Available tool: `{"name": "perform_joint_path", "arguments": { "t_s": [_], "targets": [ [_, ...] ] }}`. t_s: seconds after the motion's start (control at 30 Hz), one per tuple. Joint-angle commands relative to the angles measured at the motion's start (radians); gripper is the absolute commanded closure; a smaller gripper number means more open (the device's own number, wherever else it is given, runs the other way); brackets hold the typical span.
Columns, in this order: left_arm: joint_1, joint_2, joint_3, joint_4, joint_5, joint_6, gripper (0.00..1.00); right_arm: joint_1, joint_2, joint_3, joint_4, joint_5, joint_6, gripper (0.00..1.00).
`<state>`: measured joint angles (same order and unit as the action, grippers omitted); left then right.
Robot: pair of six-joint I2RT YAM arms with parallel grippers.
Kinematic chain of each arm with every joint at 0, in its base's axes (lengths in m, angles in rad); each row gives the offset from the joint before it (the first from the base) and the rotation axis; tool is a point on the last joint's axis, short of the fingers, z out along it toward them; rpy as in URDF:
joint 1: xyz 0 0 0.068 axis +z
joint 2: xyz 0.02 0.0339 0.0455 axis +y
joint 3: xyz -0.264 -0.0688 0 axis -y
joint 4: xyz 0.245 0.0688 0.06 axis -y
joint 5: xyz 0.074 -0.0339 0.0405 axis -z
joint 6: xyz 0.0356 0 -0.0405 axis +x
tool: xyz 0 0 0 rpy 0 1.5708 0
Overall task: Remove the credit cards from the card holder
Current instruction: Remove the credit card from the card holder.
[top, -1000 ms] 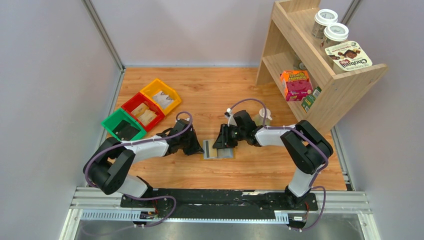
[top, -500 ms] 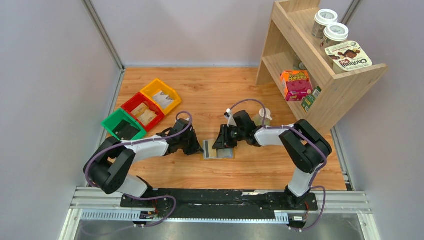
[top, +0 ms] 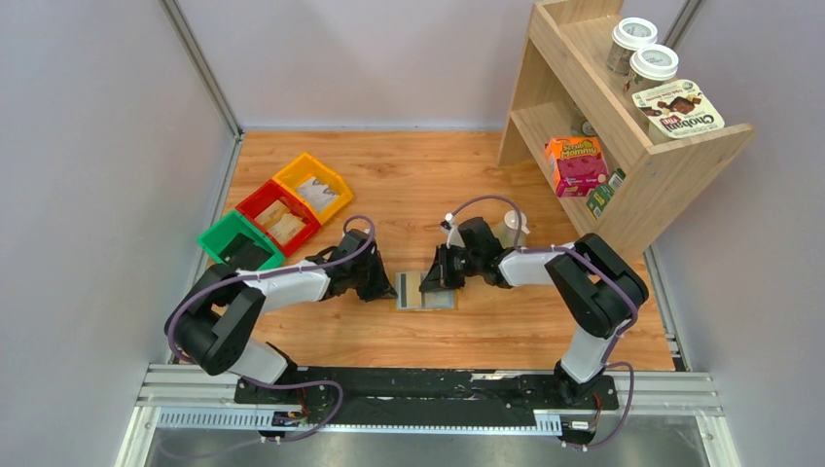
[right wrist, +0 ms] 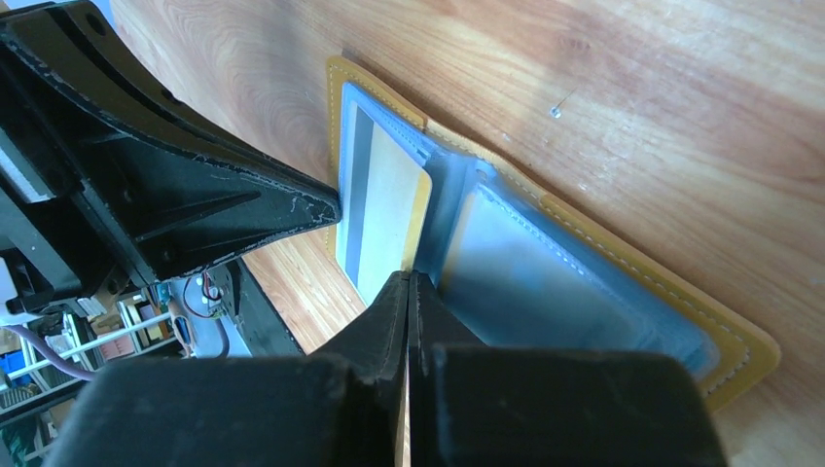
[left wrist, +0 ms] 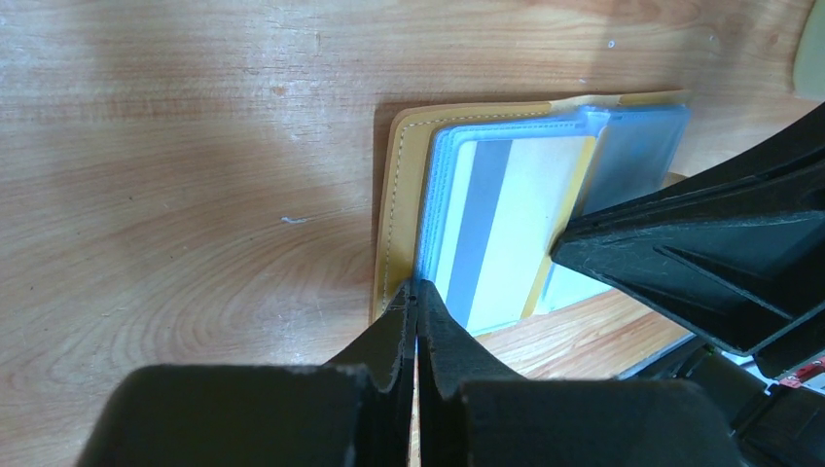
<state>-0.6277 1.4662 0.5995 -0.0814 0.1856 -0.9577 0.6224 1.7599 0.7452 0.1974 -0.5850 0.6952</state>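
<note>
Fig. Card holder (left wrist: 391, 195) lying open and flat on the table (top: 409, 175), inner side up, between my two grippers

Left gripper (left wrist: 416, 302): my jaws are pressed together, and the tips rest on the holder's outer edge, where the yellow cover meets the clear sleeves (right wrist: 564, 282)

Right gripper (right wrist: 409, 282): my jaws are likewise closed tight. The tips are down at the holder's middle fold, touching the long edge of a card (right wrist: 384, 204) (whether that edge is pinched between the tips I cannot tell)

Card: pale face with a grey stripe, on the half of the holder nearer my left gripper, stripe side toward that gripper. I cannot tell whether it sits wholly inside its sleeve

Other half of the holder: bluish sleeves, contents too blurred to make out

Bins (top: 257, 195) (green, red and yellow, in a row): well apart from the holder, beyond my left arm

Shelf (top: 671, 170): well apart from the holder on the opposite side, beyond my right arm
</note>
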Motion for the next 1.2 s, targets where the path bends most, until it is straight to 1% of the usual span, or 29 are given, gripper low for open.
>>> {"name": "perform_joint_path", "arguments": {
  "t_s": [0.0,0.13,0.33,0.47,0.57,0.67,0.83,0.97,1.17],
  "targets": [
    [-0.003,0.029,0.010,-0.080,-0.041,0.025,1.00,-0.018,-0.060,-0.015,0.014,-0.019,-0.013,1.00],
    [-0.003,0.031,0.011,-0.083,-0.040,0.025,1.00,-0.026,-0.091,-0.018,-0.019,-0.009,-0.028,1.00],
    [-0.003,0.023,0.016,-0.087,-0.038,0.031,1.00,-0.026,-0.111,0.016,-0.127,0.040,-0.060,1.00],
    [-0.004,-0.026,0.017,-0.074,-0.041,0.040,1.00,-0.026,-0.096,0.016,-0.116,0.033,-0.056,1.00],
    [-0.004,-0.078,0.031,-0.057,-0.032,0.046,0.94,-0.026,-0.085,0.010,-0.076,0.004,-0.033,0.98],
    [-0.004,-0.127,0.060,-0.055,-0.020,0.054,0.85,-0.024,-0.082,0.016,-0.061,-0.007,-0.026,0.91],
    [-0.004,-0.159,0.105,-0.061,-0.009,0.062,0.77,-0.024,-0.099,0.026,-0.061,-0.009,-0.029,0.83],
    [-0.004,-0.113,0.123,-0.069,-0.002,0.070,0.77,-0.021,-0.097,0.034,-0.058,-0.016,-0.028,0.76],
    [-0.004,-0.031,0.114,-0.061,0.003,0.074,0.89,-0.013,-0.080,0.054,-0.058,-0.022,-0.028,0.70]
  ]
}}
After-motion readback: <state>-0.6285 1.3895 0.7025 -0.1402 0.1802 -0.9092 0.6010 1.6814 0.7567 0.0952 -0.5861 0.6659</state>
